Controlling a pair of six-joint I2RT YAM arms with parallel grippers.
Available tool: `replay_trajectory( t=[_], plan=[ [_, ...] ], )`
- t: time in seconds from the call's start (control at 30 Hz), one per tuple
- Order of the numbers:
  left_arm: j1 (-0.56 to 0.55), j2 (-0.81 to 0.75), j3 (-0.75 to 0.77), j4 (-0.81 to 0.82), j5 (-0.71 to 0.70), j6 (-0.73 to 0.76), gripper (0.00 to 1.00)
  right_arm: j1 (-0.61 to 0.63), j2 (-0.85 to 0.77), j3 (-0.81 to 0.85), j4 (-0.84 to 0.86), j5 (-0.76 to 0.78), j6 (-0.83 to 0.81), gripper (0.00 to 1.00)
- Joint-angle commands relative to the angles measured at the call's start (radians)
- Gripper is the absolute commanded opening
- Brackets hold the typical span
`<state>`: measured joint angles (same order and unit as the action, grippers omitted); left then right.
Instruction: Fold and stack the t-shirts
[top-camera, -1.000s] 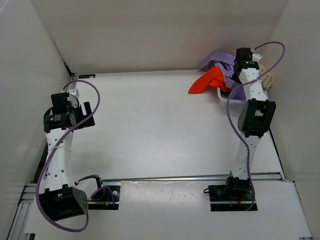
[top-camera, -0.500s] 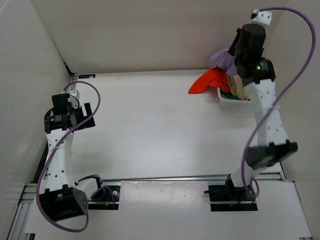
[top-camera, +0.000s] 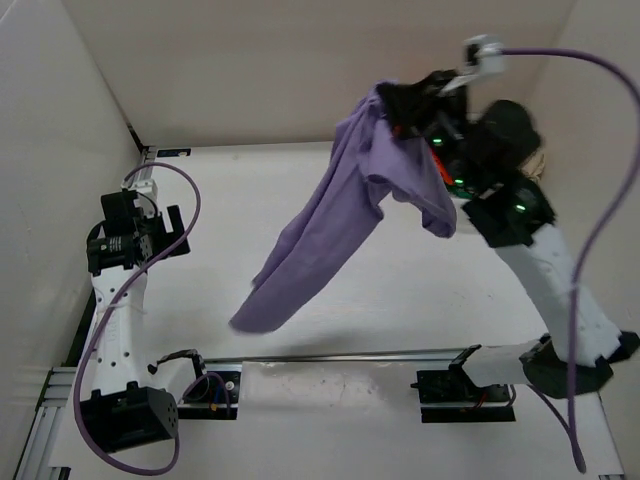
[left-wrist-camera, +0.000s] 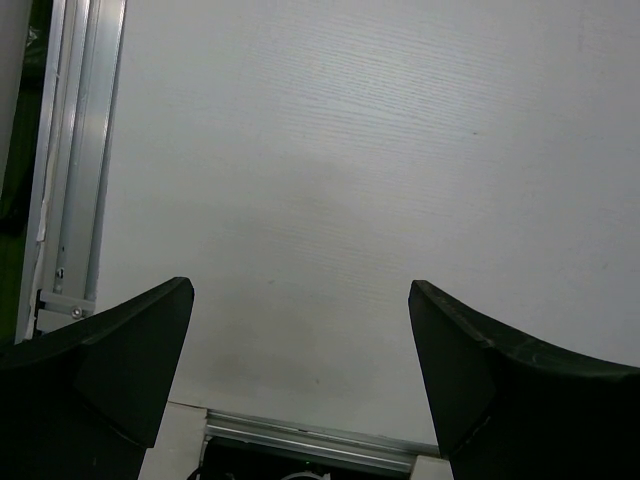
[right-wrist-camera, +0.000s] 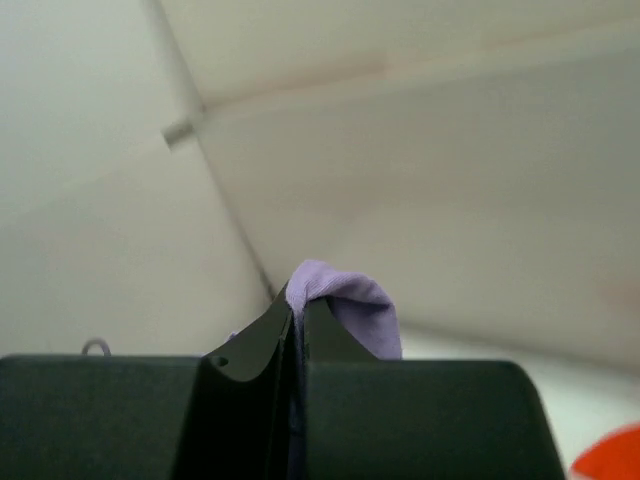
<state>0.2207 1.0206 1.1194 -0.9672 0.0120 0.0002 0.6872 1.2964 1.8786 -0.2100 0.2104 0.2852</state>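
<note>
Currently R hand (right-wrist-camera: 297, 300) is pinched shut on soft lavender-purple cloth t-shirt (top-camera: 335, 215), held high, hanging over white worktop (top-camera: 230, 200); L hand (left-wrist-camera: 300, 335) spread wide.

No text, label, brand, number or sign can be read in any of the three views.
</note>
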Motion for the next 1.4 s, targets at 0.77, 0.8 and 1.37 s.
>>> replay_trajectory(
  t=[0.77, 0.8, 1.37],
  plan=[
    [-0.524, 0.334, -0.263, 0.149, -0.344, 0.000, 1.00, -0.147, 0.624, -0.159, -0.488, -0.012, 0.256, 0.95],
    [-0.534, 0.405, -0.282, 0.175, -0.365, 0.000, 1.00, -0.147, 0.651, -0.159, -0.488, -0.023, 0.265, 0.95],
    [-0.394, 0.662, 0.002, 0.292, -0.500, 0.000, 0.47, -0.166, 0.983, -0.005, -0.434, -0.261, 0.376, 0.67]
  ],
)
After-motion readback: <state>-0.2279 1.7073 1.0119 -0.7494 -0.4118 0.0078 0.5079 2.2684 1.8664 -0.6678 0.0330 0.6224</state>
